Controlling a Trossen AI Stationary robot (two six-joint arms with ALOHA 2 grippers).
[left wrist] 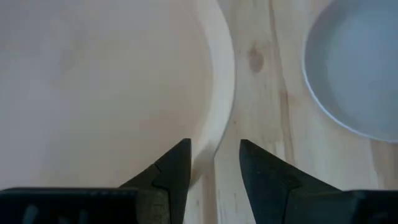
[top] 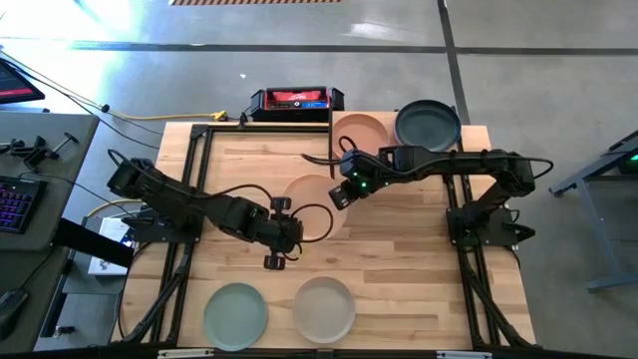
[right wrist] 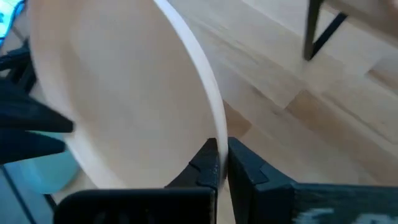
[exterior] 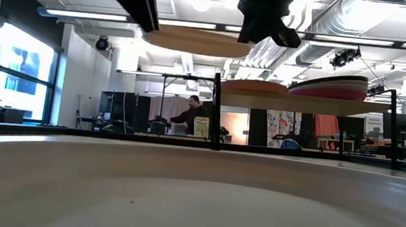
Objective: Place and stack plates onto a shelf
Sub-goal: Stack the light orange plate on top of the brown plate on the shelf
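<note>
A pale tan plate [top: 311, 199] hangs in the air over the middle of the table, level in the low view [exterior: 198, 42]. My right gripper [right wrist: 222, 163] is shut on its rim on the side toward the table's right. My left gripper [left wrist: 214, 167] is open at the plate's near-left side, one finger over the plate's inside and one outside the rim [left wrist: 221, 106], with a gap showing on both sides. The shelf [exterior: 298, 101] stands at the far right and carries stacked plates [exterior: 328, 87], seen from above as a peach one [top: 361, 132] and a charcoal one [top: 427, 125]. My right gripper pinches the tan plate's rim [right wrist: 214, 127] between its two fingers, one on the inner face and one on the outer. The fingers come slanting down from the table's far right. The plate is lifted clear of the table and stays about level.
A sage green plate [top: 236, 315] and a pale grey plate [top: 324, 309] lie on the table near its front edge; the grey one also shows below my left gripper [left wrist: 354, 68]. A black-and-red box [top: 296, 101] sits at the far edge. A person [exterior: 192, 116] stands in the room beyond.
</note>
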